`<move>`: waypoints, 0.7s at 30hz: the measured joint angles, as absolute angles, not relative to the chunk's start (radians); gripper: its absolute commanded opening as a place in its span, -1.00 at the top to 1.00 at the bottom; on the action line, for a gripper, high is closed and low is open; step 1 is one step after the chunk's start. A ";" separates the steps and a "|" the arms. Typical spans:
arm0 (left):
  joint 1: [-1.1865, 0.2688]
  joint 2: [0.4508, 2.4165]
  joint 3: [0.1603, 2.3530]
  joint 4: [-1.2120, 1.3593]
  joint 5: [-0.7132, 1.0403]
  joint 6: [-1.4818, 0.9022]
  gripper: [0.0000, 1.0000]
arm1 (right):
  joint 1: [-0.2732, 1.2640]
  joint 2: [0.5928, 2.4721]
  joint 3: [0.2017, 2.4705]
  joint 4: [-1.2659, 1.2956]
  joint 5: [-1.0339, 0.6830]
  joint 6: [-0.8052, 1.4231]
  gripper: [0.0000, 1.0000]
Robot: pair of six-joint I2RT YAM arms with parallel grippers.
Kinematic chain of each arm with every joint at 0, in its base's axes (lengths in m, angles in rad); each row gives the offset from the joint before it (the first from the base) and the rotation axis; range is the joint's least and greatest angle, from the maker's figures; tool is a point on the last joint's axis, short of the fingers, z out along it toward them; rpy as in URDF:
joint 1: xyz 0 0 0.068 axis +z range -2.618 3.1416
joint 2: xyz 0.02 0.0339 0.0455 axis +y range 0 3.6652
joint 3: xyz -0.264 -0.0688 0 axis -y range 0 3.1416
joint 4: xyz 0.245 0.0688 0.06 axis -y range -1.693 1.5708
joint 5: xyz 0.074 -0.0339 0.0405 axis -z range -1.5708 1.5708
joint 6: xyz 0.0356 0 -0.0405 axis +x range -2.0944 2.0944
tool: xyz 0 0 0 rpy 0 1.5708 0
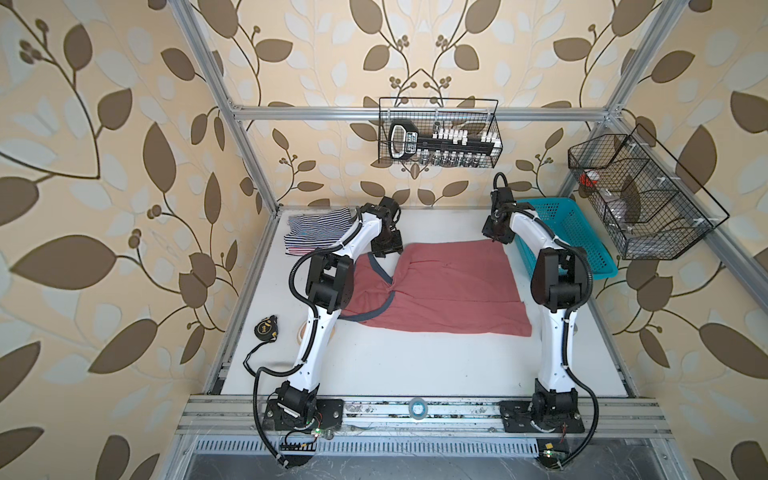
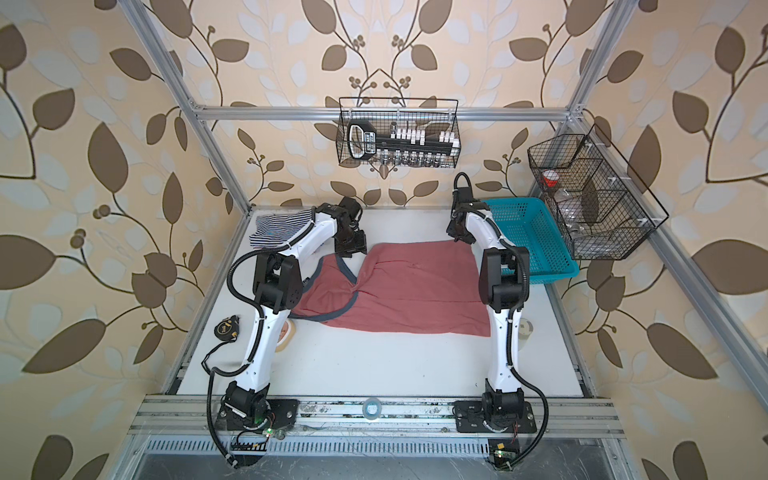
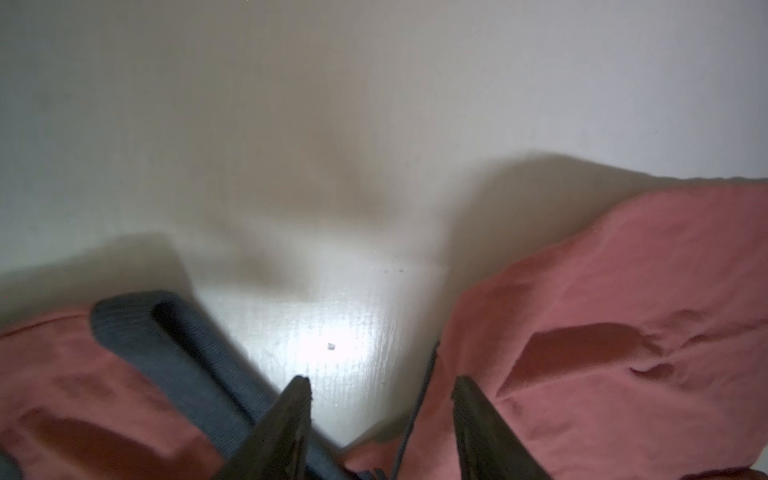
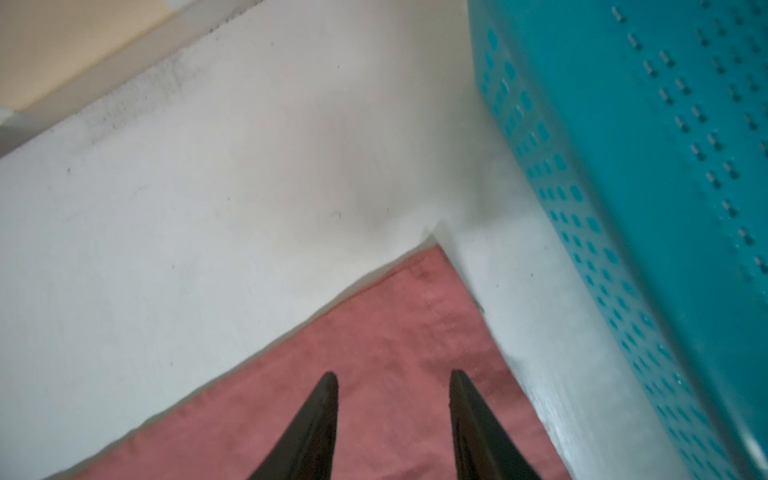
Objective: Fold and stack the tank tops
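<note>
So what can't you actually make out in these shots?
Folded striped tops: the left arm covers their right side in both top views; count unclear.
Dusty red tank top: strap end hidden under the left arm's elbow in both top views.
Wire basket contents: too small behind mesh, top views.
Tape roll: mostly behind the left arm.
Left wrist view: cloth cut off by the frame.

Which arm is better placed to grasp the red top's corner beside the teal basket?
Right: the right gripper hangs open over that corner of the red top; the left gripper is at its grey strap.
</note>
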State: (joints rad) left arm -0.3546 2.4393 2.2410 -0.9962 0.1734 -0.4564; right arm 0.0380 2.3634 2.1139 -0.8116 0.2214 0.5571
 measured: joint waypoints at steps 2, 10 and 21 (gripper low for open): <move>-0.354 2.439 2.226 -0.988 0.182 -0.456 -0.13 | 0.030 2.409 2.183 -0.834 0.225 0.563 0.09; -0.352 2.439 2.193 -0.981 0.201 -0.456 -0.13 | -0.006 2.515 2.306 -0.899 0.199 0.584 0.10; -0.353 2.439 2.193 -0.979 0.207 -0.458 -0.14 | -0.022 2.547 2.350 -0.913 0.159 0.585 0.16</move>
State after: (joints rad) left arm -0.3527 2.4393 2.1933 -0.9787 0.2066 -0.4576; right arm -0.0223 2.5473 2.3501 -0.9127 0.1589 0.5846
